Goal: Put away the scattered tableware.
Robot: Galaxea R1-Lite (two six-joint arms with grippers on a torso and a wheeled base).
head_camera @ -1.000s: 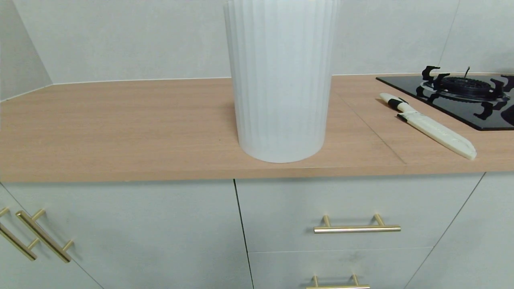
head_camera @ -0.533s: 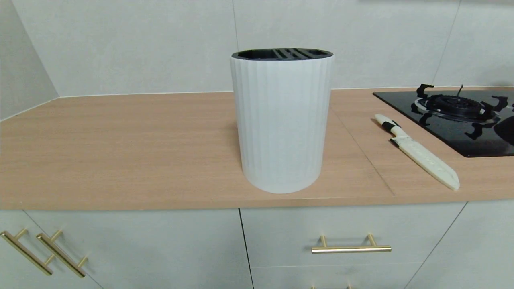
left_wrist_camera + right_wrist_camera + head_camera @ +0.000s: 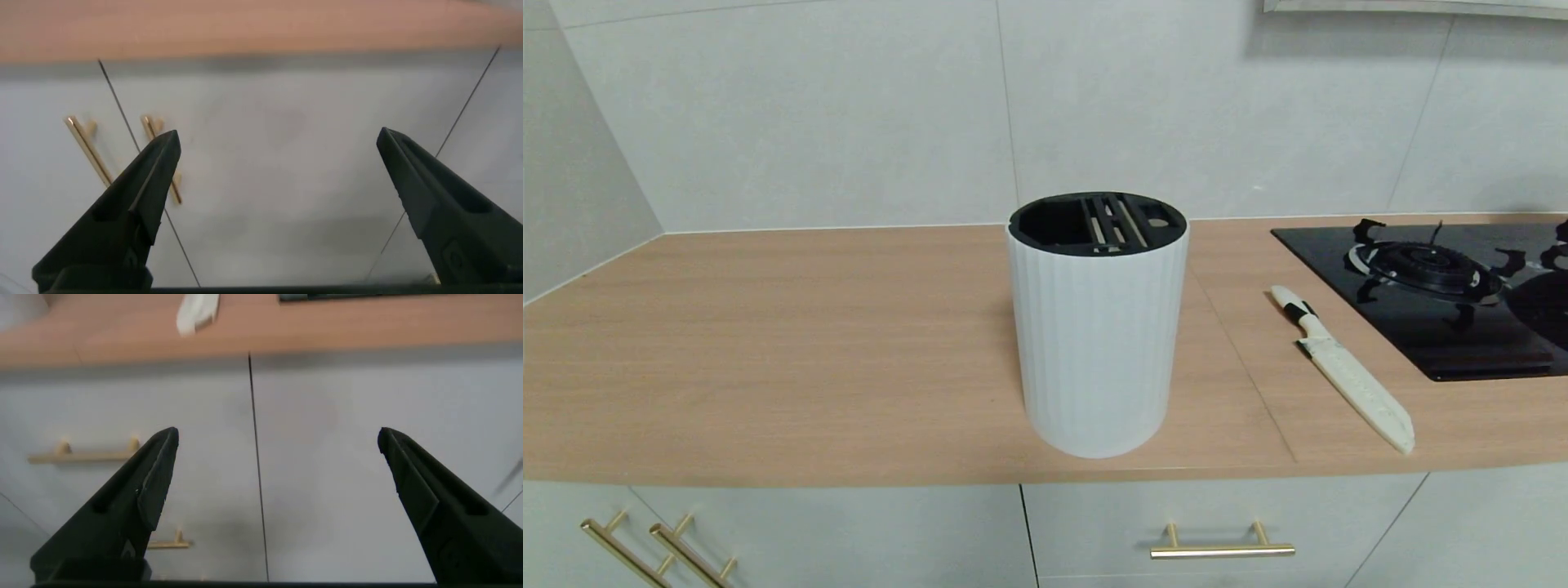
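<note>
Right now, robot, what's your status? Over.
Left gripper open, empty. Right gripper open, empty. Knife flat on counter, between holder and stove. Bare counter between knife and holder.

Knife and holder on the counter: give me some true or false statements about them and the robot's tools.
The knife lies flat on the countertop beside the hob. True.
The white holder lies tipped on its side. False: it stands upright.
The left tool is open. True.
The right tool grips the knife. False: it is open and empty, down by the cabinet fronts.
</note>
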